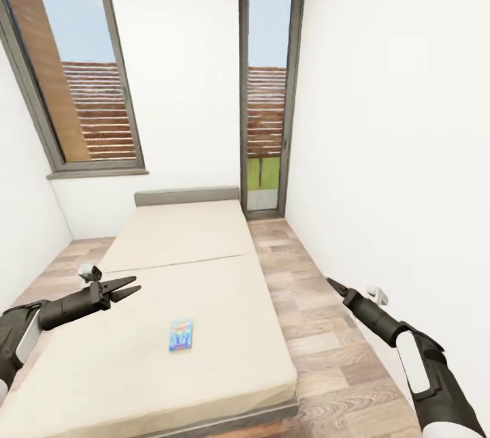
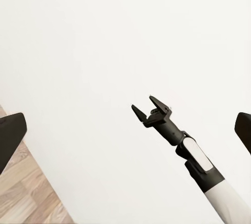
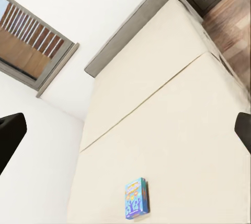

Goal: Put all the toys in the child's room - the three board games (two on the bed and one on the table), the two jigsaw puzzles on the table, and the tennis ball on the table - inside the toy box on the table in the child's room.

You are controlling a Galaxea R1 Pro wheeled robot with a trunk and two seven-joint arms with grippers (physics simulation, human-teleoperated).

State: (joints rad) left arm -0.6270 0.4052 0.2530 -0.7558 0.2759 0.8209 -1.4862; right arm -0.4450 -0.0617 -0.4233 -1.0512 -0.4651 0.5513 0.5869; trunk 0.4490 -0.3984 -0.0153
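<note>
A small blue board game (image 1: 180, 335) with colourful cartoons lies flat on the near half of the bed (image 1: 204, 247), right of my left gripper (image 1: 128, 286). That gripper hovers open over the bed's left side with nothing between its fingers. My right gripper (image 1: 333, 284) is open and empty above the floor, right of the bed; it also appears in the left wrist view as the right gripper (image 2: 150, 104). The right wrist view looks down on the board game (image 3: 136, 198) and the bed (image 3: 172, 109). The table, toy box, jigsaw puzzles and tennis ball are out of view.
Wood-plank floor (image 1: 327, 349) runs along the bed's right side up to a white wall (image 1: 395, 152). A dark grey headboard (image 1: 187, 195) backs the bed. A wide window (image 1: 82, 84) and a tall narrow window (image 1: 267, 104) sit in the far wall.
</note>
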